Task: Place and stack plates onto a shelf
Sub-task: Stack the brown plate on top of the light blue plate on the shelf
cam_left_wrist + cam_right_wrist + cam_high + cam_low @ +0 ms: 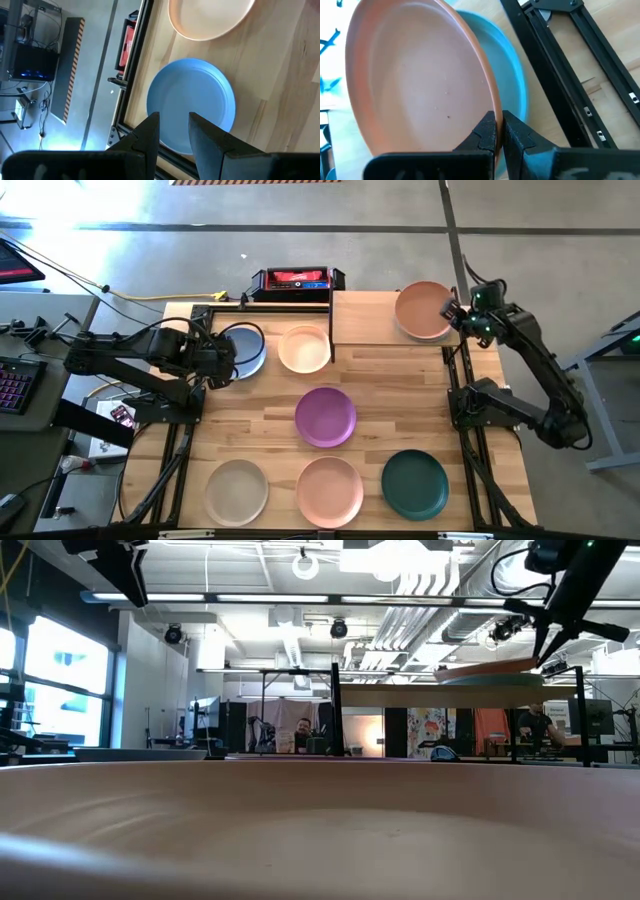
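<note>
Placement step: the right tool (pixel 458 313), pressed shut on the rim of the orange plate (pixel 423 308), holds it tilted over a turquoise plate (pixel 512 85) lying on the shelf (pixel 365 317); the next move likely calls for levelling it, lowering it and letting go. The left tool (pixel 232 352), fingers spread and pinching nothing, hovers over the blue plate (pixel 245 350) on the desk (pixel 400 395), where five other plates lie singly, each holding nothing.

A robotics lab in an open industrial hall: bare ceiling pipes (pixel 300 640) and strip lights overhead, a concrete floor (pixel 300 240) with hazard striping, cables, a keyboard (pixel 12 385) beside the wooden counter (pixel 390 420), and people at desks behind.
</note>
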Controlling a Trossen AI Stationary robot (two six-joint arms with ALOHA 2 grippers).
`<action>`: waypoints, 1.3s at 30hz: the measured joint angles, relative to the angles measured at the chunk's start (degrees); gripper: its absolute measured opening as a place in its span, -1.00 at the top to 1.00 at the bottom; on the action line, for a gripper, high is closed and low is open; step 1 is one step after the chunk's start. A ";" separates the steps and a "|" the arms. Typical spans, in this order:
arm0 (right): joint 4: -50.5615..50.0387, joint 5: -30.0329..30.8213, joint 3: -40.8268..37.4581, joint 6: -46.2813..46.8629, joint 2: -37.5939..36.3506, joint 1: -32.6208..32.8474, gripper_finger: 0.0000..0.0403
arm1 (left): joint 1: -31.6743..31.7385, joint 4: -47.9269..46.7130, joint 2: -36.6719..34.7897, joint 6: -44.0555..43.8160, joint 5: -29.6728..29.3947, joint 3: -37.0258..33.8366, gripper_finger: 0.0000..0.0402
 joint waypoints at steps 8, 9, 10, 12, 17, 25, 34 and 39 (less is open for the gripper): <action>-0.07 0.50 0.03 -1.40 0.84 0.15 1.00 | 0.00 0.08 0.00 -1.39 -0.04 0.02 0.54; -0.07 0.76 0.03 -1.51 0.84 0.15 1.00 | 0.00 0.09 0.00 -1.54 -0.04 0.02 0.54; -0.10 0.97 0.03 -1.51 0.84 0.15 1.00 | 0.00 0.09 0.01 -1.57 -0.01 0.02 0.54; -0.16 1.61 0.03 -1.44 0.84 0.15 1.00 | 0.00 0.09 0.01 -1.57 0.09 0.02 0.54; -0.18 2.27 0.03 -1.60 0.84 0.15 0.94 | 0.00 0.11 0.00 -1.66 0.22 0.02 0.54; -0.19 2.57 0.03 -1.93 0.79 0.15 0.65 | 0.00 0.17 0.01 -2.54 0.24 0.02 0.54; -1.01 0.88 0.05 -1.95 -1.10 0.15 0.53 | 0.00 0.17 0.00 -2.35 0.26 0.02 0.54; -3.05 -0.90 0.05 -1.95 -3.05 0.15 0.53 | 0.02 0.17 0.01 -2.11 0.28 0.02 0.54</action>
